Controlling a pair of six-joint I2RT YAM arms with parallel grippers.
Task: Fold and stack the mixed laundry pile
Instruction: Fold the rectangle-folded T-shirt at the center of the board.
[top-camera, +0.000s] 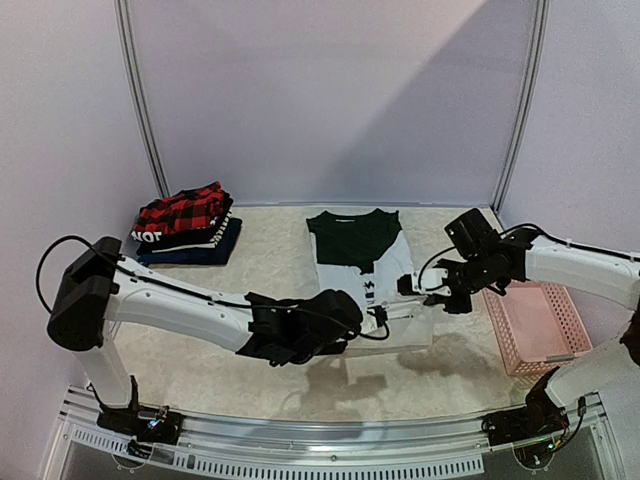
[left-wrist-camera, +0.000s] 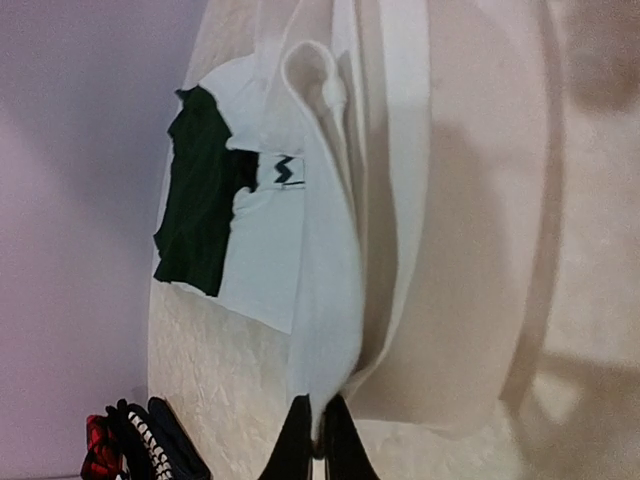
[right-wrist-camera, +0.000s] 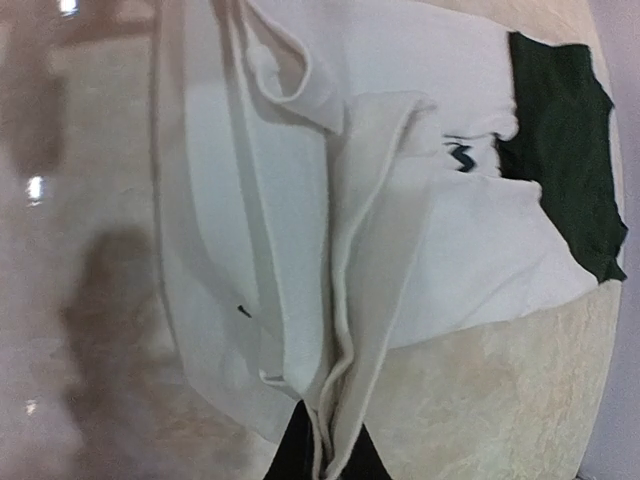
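Observation:
A white printed tee (top-camera: 385, 262) with a dark upper part lies in the middle of the table, its near edge lifted into folds. My left gripper (top-camera: 382, 318) is shut on the tee's near left edge. In the left wrist view the fingers (left-wrist-camera: 318, 445) pinch a ridge of the white cloth (left-wrist-camera: 325, 300). My right gripper (top-camera: 408, 285) is shut on the tee's right edge; its wrist view shows the hem (right-wrist-camera: 350, 330) bunched between the fingers (right-wrist-camera: 325, 462). Folded clothes (top-camera: 188, 243) are stacked at the back left, with a red-and-black plaid shirt (top-camera: 183, 210) on top.
A pink slatted basket (top-camera: 535, 322) stands on the right, just beside the right arm. Pale walls and two metal poles close off the back of the table. The folded stack (left-wrist-camera: 140, 445) shows in the left wrist view's lower left corner.

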